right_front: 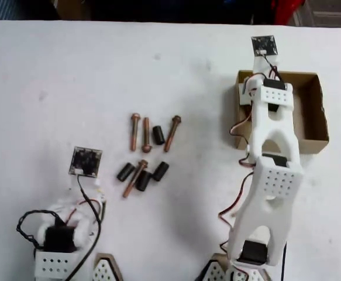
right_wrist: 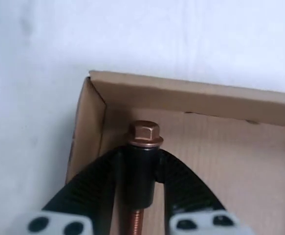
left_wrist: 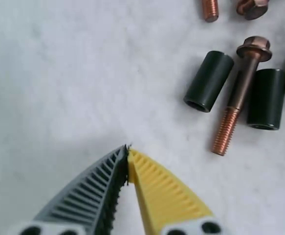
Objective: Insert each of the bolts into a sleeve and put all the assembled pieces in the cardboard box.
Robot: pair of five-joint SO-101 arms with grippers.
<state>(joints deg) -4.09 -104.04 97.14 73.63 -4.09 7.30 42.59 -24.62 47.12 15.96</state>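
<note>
We grip the sleeved bolt (right_wrist: pixel 143 147) in our right fingers (right_wrist: pixel 96 188), head-first over the cardboard box (right_wrist: pixel 191 95); our left fingers (left_wrist: pixel 162 191) are closed, empty.

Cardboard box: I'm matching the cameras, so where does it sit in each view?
High view: brown cardboard box at upper right, under the right arm.
Right wrist view: its open corner lies just past the right hand, which grips a copper bolt in a black sleeve.
Left wrist view: faces loose bolts and sleeves instead.
Shared landmark: the white table.
</note>
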